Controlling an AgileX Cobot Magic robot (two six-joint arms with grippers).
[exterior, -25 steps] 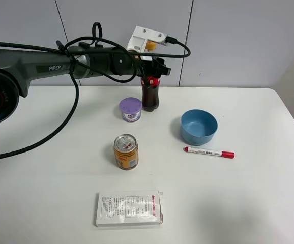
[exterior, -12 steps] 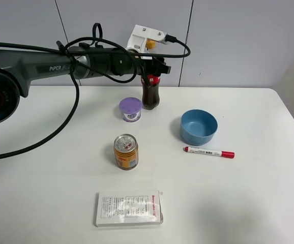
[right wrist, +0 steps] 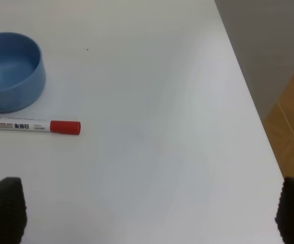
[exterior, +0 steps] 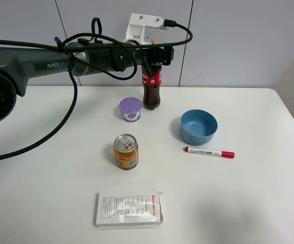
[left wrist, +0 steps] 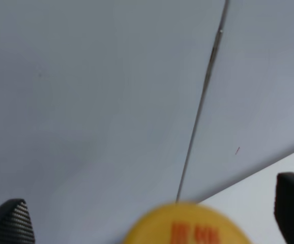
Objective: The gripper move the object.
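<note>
The bottle [exterior: 151,89] stands on the table [exterior: 248,193], near the back, just beside a purple cup [exterior: 130,109]. The left gripper [left wrist: 152,223] is up at its cap [left wrist: 185,226] with its jaws wide apart, not squeezing it. The bottle is tall and thin — it could tip, and the plastic looks slippery. Full of dark cola, it is likely heavy, so grab below the cap. It has a red label and a yellow cap.

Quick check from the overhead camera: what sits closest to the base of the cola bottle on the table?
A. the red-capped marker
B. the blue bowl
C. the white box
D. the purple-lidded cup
D: the purple-lidded cup stands just beside the base of the cola bottle, while the blue bowl, red-capped marker and white box lie farther off.
</note>
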